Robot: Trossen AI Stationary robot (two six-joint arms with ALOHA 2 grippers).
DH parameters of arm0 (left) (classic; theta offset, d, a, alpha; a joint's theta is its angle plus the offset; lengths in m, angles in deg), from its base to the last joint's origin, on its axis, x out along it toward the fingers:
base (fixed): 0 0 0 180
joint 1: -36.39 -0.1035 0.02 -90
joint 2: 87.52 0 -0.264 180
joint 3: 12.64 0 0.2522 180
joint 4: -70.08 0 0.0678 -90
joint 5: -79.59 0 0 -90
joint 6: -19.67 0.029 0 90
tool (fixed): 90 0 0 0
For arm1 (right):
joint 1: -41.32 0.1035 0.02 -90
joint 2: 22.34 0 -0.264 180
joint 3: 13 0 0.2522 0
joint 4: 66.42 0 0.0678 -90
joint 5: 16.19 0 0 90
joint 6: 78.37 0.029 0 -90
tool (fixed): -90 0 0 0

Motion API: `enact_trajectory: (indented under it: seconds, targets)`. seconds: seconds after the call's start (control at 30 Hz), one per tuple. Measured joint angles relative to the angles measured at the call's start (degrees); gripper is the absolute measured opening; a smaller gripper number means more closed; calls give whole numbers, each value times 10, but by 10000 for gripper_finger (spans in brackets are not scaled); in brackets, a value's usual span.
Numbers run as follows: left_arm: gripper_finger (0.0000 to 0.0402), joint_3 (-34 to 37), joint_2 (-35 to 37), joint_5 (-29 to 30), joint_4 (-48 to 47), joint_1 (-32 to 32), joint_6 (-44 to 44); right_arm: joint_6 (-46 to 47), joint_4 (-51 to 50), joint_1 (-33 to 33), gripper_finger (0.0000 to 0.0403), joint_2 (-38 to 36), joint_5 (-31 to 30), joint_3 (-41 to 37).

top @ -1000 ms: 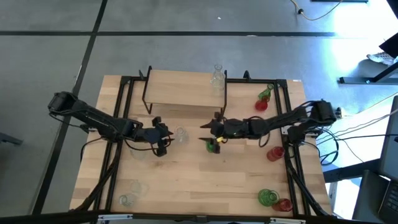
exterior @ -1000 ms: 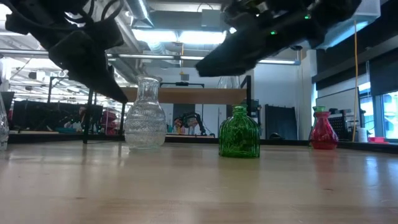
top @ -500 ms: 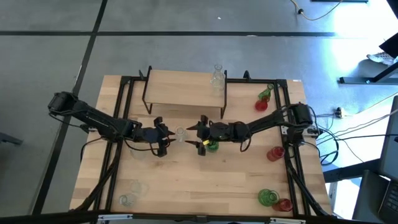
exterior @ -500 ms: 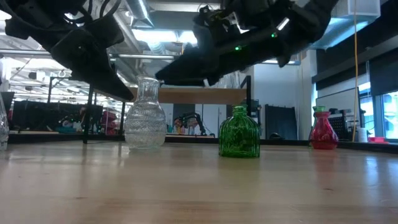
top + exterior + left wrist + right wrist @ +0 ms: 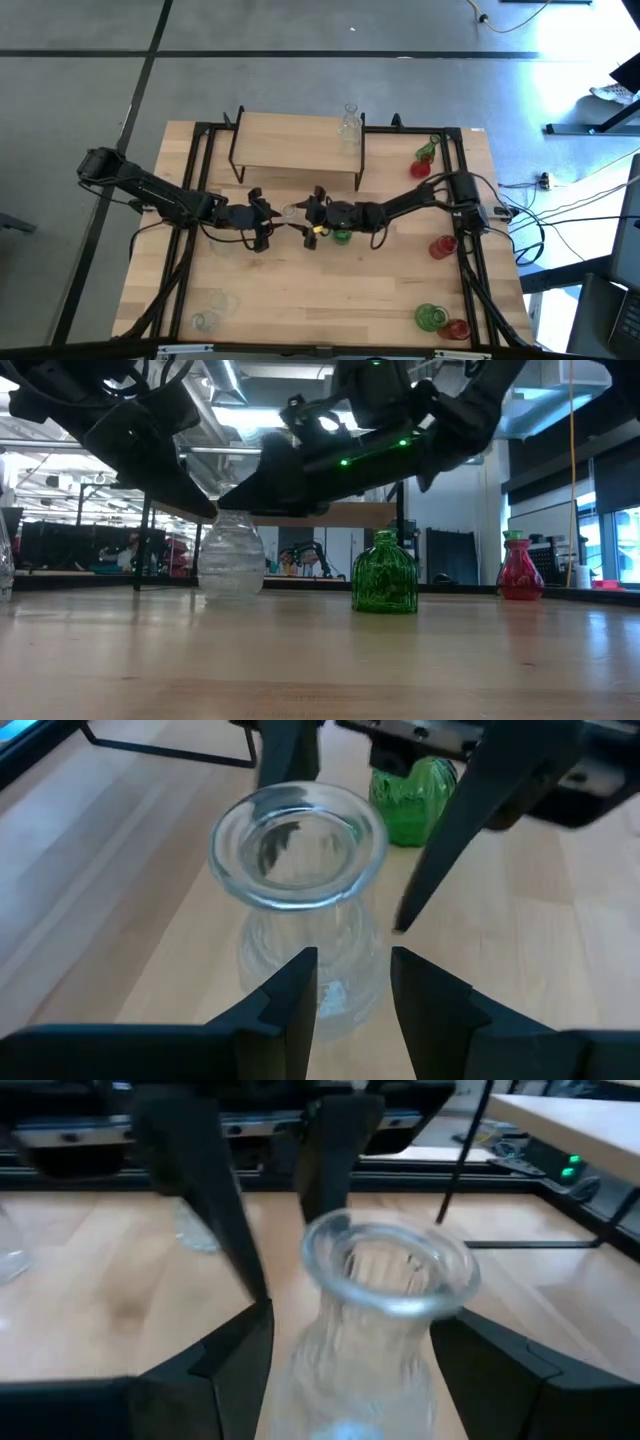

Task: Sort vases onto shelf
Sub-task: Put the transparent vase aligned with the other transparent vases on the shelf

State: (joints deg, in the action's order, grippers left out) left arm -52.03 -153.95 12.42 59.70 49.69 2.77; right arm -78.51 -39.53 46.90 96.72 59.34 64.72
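The low view sets a pale, fine-grained wooden table [image 5: 300,660] in the foreground, smooth and matte. On it stand a clear glass vase [image 5: 232,560] with a ribbed, rounded body, a green vase [image 5: 385,572] with vertical ribs and a squat neck, and farther off to the side a red vase [image 5: 520,567] with a flared lip. Behind them a light-wood shelf [image 5: 340,513] rides on thin black legs, and beyond it lies a workshop hall with ceiling strip lights and bright windows.

From above, the shelf sits at the table's far middle with one clear vase [image 5: 349,124] on its right end. Red and green vases cluster near the table's right edge, and clear ones near the front left corner.

Both arms reach inward to the clear vase [image 5: 290,213] at the table's centre. The left gripper [image 5: 350,995] hangs just short of it, its two dark fingers parted by a narrow gap and holding nothing, the vase's round rim [image 5: 298,842] just ahead. The right gripper [image 5: 350,1360] comes from the opposite side, its fingers spread wide on either side of the vase's neck [image 5: 385,1280]; whether they touch the glass cannot be told.
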Motion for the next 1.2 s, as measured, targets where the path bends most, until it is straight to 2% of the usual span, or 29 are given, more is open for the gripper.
enact_trajectory:
  seconds: [0.07,0.4,0.5,0.7,0.9,0.97,1.2]
  targets:
    - [121,0,0,0,1,0,0,0,-1,0,250,7,-16,9]
    - [121,0,0,0,2,0,0,15,-4,0,245,31,-20,37]
    - [121,0,0,0,2,1,0,13,-9,0,221,31,-19,38]
    - [121,0,2,0,-14,13,-1,-3,-18,1,124,25,-14,38]
    - [121,0,19,0,-47,30,-10,-21,-117,5,122,-31,-2,36]
    - [121,0,25,1,-50,35,-11,-35,-158,11,122,-63,-23,37]
    - [121,0,25,5,-50,40,-11,-98,-242,61,126,-157,-169,37]
